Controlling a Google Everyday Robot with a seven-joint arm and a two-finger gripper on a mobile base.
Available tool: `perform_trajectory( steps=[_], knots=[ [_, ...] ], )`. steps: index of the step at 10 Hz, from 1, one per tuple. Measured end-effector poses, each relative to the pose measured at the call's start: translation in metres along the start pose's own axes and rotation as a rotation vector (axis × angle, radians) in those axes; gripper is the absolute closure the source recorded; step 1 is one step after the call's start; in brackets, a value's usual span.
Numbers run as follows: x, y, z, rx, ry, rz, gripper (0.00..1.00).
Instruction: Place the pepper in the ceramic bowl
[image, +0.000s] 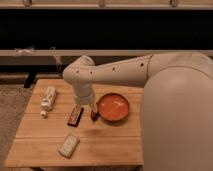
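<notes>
White-cased, the claw (92, 106) hangs well above the surface at the end of the arm (115, 75), tip down, just left of the ceramic bowl (120, 111). The pepper (94, 115) shows as a dark red-brown sliver right under it, close against the bowl's left rim and at or just above the surface (105, 142). Whether the claw is clamped on it or only poised over it, I cannot tell, since the wrist shades that spot. The pepper is not in the bowl.

Risks, as I judge them: with a shallow hold, the pepper may slip out on the lift and roll away. A sideways move made too low would knock the claw or pepper against the rim and shove the bowl right. A dark bar with orange edges (75, 116) lies just beside the claw on the left, so a low swing that way could nudge it.

Room: the bowl is open from above and stands nearer the surface's right edge. A white bottle (48, 98) lies far left and a pale packet (69, 145) near the front edge, both well apart.
</notes>
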Motion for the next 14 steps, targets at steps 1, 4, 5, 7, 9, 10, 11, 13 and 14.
perform_trajectory(
  steps=[1, 4, 5, 7, 9, 10, 11, 13, 14],
  knots=[
    [-0.001, -0.001, 0.014, -0.005, 0.014, 0.006, 0.35],
    [0.0, -0.01, 0.041, -0.035, 0.062, 0.043, 0.35],
    [0.001, -0.008, 0.048, -0.041, 0.074, 0.042, 0.35],
    [0.002, -0.004, 0.06, -0.055, 0.099, 0.032, 0.35],
    [0.004, 0.0, 0.072, -0.068, 0.125, 0.025, 0.35],
    [0.003, 0.002, 0.078, -0.083, 0.139, 0.018, 0.35],
    [0.002, 0.002, 0.082, -0.091, 0.148, 0.016, 0.35],
    [-0.002, 0.002, 0.095, -0.107, 0.169, 0.0, 0.35],
    [-0.004, 0.003, 0.1, -0.107, 0.179, -0.011, 0.35]
  ],
)
